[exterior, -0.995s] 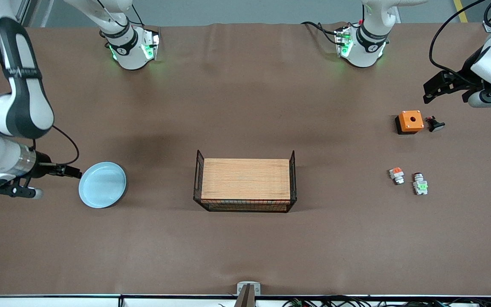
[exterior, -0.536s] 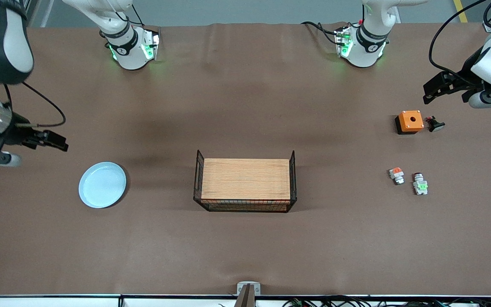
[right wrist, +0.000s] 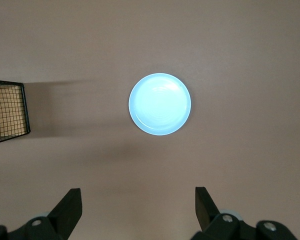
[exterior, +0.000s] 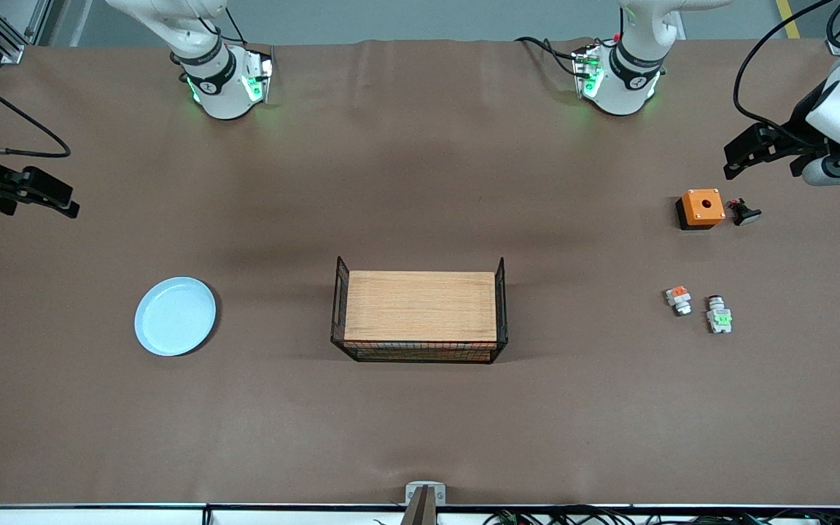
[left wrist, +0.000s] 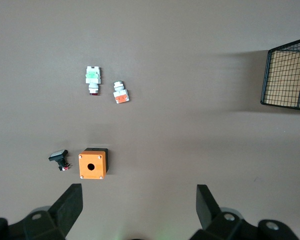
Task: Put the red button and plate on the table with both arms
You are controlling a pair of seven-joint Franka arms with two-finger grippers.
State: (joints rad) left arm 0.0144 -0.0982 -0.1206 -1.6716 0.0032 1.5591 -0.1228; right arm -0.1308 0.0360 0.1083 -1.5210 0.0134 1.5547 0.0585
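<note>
Since the round, glossy pale-blue plate (exterior: pixel 175 316) and the tiny green-topped switch block called the red button (exterior: pixel 719 318) both lie on the matte brown table (exterior: pixel 420 423), apparently placed, the left gripper (exterior: pixel 744 152) and right gripper (exterior: pixel 44 192) hang spread and empty above their own table ends.

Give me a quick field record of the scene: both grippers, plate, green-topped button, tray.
left gripper: open, empty, raised over the left arm's end of the table, near the orange box
right gripper: open, empty, raised over the right arm's end
plate: flat on the table, toward the right arm's end, untouched
red button: green-topped block on the table, beside the orange-topped block
wire tray: mid-table, nothing in it
black part: beside the orange box
</note>
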